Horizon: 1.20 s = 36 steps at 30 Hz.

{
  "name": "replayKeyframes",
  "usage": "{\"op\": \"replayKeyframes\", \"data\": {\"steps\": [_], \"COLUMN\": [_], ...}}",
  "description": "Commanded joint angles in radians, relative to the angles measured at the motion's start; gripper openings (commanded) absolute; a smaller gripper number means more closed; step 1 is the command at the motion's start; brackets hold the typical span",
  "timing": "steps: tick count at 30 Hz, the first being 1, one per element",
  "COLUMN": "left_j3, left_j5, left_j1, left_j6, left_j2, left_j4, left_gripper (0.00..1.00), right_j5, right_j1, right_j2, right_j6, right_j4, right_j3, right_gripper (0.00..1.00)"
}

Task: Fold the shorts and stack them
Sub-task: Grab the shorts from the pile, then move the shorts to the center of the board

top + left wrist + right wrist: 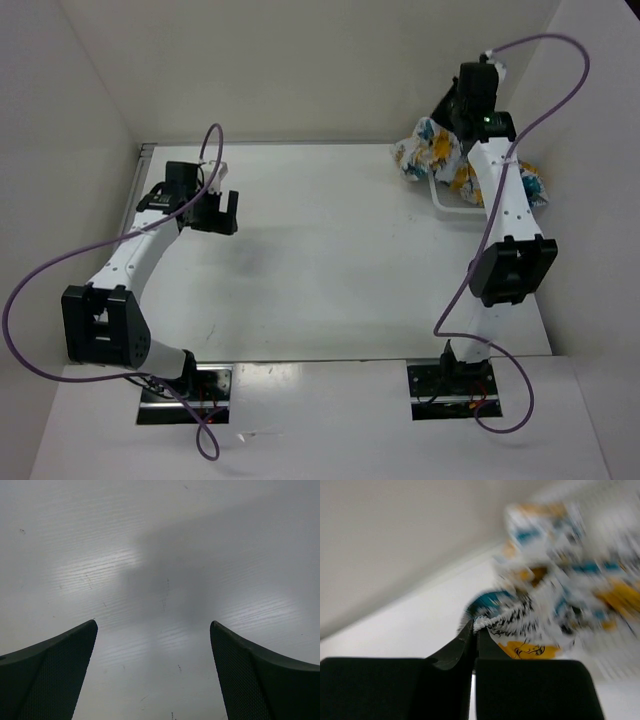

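The shorts (428,150) lie in a crumpled heap at the table's far right, white with teal and yellow-orange blotches; more printed fabric (530,185) shows on the other side of the right arm. My right gripper (475,630) is shut on an elastic edge of the shorts (510,622), the cloth bunched at its fingertips. In the top view its jaws are visible to the left of the wrist (483,105). My left gripper (213,211) hovers open over bare table at the left, with nothing between its fingers (60,670).
A white plastic basket rim (447,203) pokes out beside the heap at the far right. White walls close in the table at the back and both sides. The right arm (505,215) stretches along the right edge.
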Motion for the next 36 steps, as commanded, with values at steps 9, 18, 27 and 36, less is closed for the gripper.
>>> {"op": "replayKeyframes", "data": {"steps": [9, 18, 27, 36], "left_j3": [0.223, 0.278, 0.335, 0.265], "left_j5": [0.156, 0.116, 0.182, 0.239], "left_j1": [0.062, 0.197, 0.217, 0.138], "left_j6": [0.003, 0.003, 0.003, 0.003], "left_j2": [0.002, -0.039, -0.03, -0.03], "left_j4": [0.018, -0.027, -0.042, -0.033], "left_gripper": [1.0, 1.0, 1.0, 1.0], "right_j5": [-0.452, -0.298, 0.279, 0.418], "right_j1": [0.332, 0.478, 0.535, 0.51], "right_j2": [0.243, 0.325, 0.341, -0.214], "right_j6": [0.046, -0.031, 0.063, 0.065], "right_j4": [0.128, -0.256, -0.651, -0.339], "right_j3": [1.038, 1.163, 1.055, 0.179], "right_gripper": [0.0, 0.0, 0.91, 0.94]}}
